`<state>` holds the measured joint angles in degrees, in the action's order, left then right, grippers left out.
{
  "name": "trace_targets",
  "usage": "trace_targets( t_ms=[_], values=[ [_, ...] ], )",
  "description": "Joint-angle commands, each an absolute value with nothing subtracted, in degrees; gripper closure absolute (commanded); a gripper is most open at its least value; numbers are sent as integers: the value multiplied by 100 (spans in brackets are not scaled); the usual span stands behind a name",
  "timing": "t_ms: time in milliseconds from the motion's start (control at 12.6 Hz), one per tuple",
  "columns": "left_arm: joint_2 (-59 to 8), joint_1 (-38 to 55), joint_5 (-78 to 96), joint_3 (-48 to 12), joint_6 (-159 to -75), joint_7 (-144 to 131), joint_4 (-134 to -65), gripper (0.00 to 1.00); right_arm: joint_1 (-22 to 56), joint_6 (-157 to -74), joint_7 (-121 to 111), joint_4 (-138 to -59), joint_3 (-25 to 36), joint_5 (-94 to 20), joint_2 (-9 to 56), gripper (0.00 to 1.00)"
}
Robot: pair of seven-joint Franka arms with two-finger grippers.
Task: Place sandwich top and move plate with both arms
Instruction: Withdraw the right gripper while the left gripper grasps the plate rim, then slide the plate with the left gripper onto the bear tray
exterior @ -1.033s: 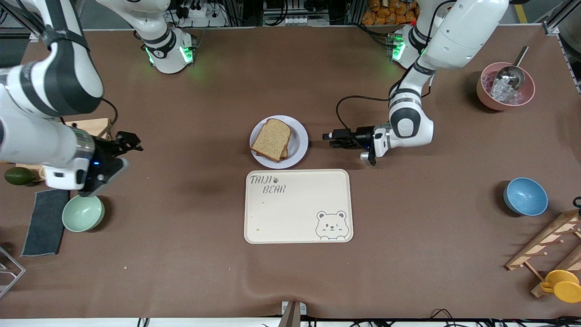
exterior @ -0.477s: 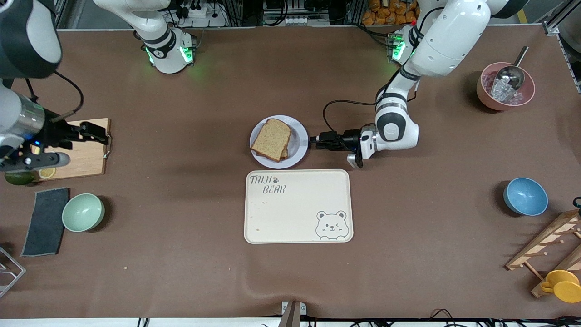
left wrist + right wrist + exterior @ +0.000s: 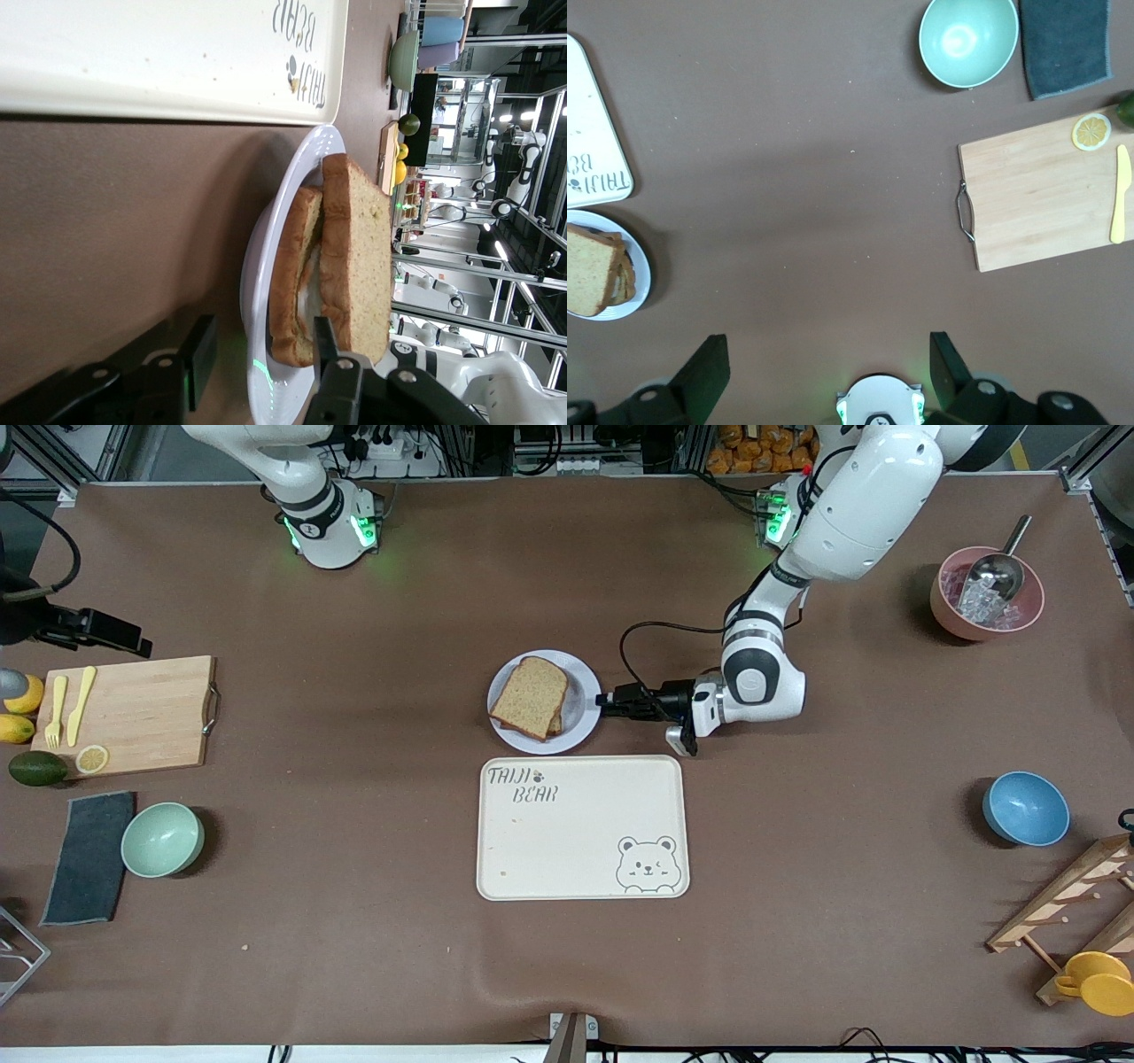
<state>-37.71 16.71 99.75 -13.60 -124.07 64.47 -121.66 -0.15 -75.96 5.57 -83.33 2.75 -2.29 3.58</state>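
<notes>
- The plate (image 3: 584, 707) sits mid-table, just beside the tray's (image 3: 582, 828) edge that lies farther from the front camera.
- The bread top (image 3: 531, 695) lies on the plate, stacked on a lower slice (image 3: 290, 274), slightly askew from it.
- The left gripper (image 3: 606, 703) is low at the plate's rim, on the side toward the left arm's end of the table.
- In the left wrist view its fingers (image 3: 325, 347) straddle the rim, one over the plate and one under; the jaws stand partly apart, and I cannot tell whether they grip the rim.
- The right gripper (image 3: 827, 359) is up over bare table beside the cutting board (image 3: 137, 714), near the right arm's end, its jaws wide and holding nothing.
- On the board lie a yellow knife (image 3: 81, 704), a fork (image 3: 56, 710) and a lemon slice (image 3: 92, 759); a green bowl (image 3: 162, 839) and a dark cloth (image 3: 89, 857) lie nearer the front camera.
</notes>
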Motion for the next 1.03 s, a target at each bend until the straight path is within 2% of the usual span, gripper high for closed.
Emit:
trace_targets(
  t_ms=[0, 238, 477, 954],
  values=[
    [-3928, 1766, 10160, -1362, -12498, 6671, -12015, 55, 62, -7550, 704, -8314, 308, -237, 45, 0],
    [-4086, 1775, 10239, -1362, -12507, 6890, -11927, 59, 0, -7576, 668, -8568, 325, -159, -307, 0],
    [-4104, 1898, 10388, -1354, -12507, 6891, -11865, 63, -17, -7927, 327, -8824, 307, 202, -317, 0],
    [-4201, 2004, 10512, -1354, -12507, 7013, -11751, 80, -141, -7673, 264, -8780, 316, -105, -255, 0]
  ],
)
